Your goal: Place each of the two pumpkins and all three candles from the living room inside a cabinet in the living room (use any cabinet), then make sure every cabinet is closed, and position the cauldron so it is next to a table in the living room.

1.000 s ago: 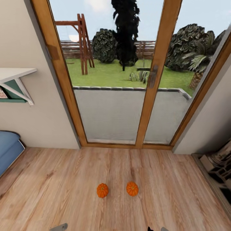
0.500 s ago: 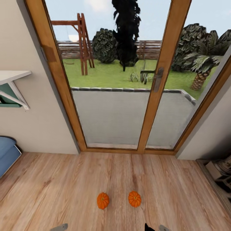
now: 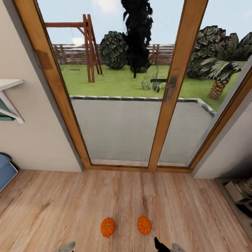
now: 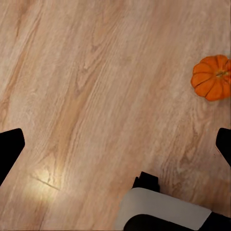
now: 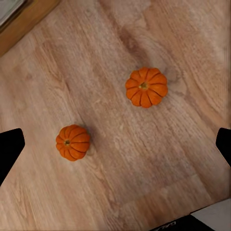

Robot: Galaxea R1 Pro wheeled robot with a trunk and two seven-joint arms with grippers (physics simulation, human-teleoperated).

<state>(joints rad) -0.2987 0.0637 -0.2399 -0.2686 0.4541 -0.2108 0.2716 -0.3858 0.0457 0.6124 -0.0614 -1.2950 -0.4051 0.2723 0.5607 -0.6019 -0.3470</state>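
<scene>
Two small orange ribbed pumpkins lie on the wood floor in front of the glass door, the left pumpkin (image 3: 107, 227) and the right pumpkin (image 3: 144, 224) about a hand's width apart. My right gripper (image 5: 115, 144) hangs open above them, and both pumpkins (image 5: 146, 86) (image 5: 73, 142) lie on the floor between its spread fingers. My left gripper (image 4: 115, 144) is open over bare floor, with one pumpkin (image 4: 212, 77) off to its side. Candles, cabinet, cauldron and table are out of view.
A wood-framed glass patio door (image 3: 168, 87) stands straight ahead, with a garden behind it. A white wall shelf (image 3: 8, 85) and a blue cushion (image 3: 5, 169) are at the left. A dark openwork unit (image 3: 239, 190) sits at the right wall. My base (image 4: 163, 211) shows below the left gripper.
The whole view has shifted as the camera moved toward the door. The pumpkins now sit lower in the picture, closer to my arms, and have not moved on the floor.
</scene>
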